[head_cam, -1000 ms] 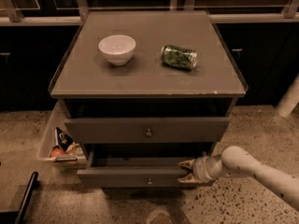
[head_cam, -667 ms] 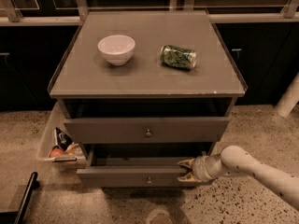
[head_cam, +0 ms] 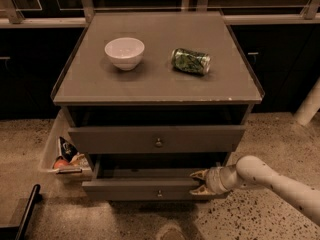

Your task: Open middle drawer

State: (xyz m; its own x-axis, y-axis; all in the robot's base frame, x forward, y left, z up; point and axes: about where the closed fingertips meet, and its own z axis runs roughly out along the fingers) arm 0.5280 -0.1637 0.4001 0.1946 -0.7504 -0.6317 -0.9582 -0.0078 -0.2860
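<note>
Well, from where I stand the gripper point(head_cam: 196, 183) is down low at the right end of the middle drawer point(head_cam: 130, 190). Its fingers point(head_cam: 198, 174) are spread apart and released, one by the top edge of the front and one lower. They are well to the right of the small round knob point(head_cam: 159, 193). I can't tell whether they actually bear on the wood. The drawer is already part-way out, with a strip of its inside showing behind the front, and it sits below the upper drawer point(head_cam: 115, 139), which is also out a little.

To do this pull well, I'd say the arm should draw straight out towards the room, square to the cabinet. A tug from one end like this could twist the drawer in its runners and jam it. A slow, level pull seems safest, keeping the upper finger hooked behind the top edge so it doesn't slip off. Nothing on the worktop point(head_cam: 160, 91) should be disturbed, neither the white bowl point(head_cam: 124, 53) nor the green can point(head_cam: 190, 61) lying on its side.

Compared with a second ago, very little is different. The drawer stands about as far out as it did, and the gripper is at the same end of the front, perhaps a shade further left. The bowl and the can lie where they lay.
</note>
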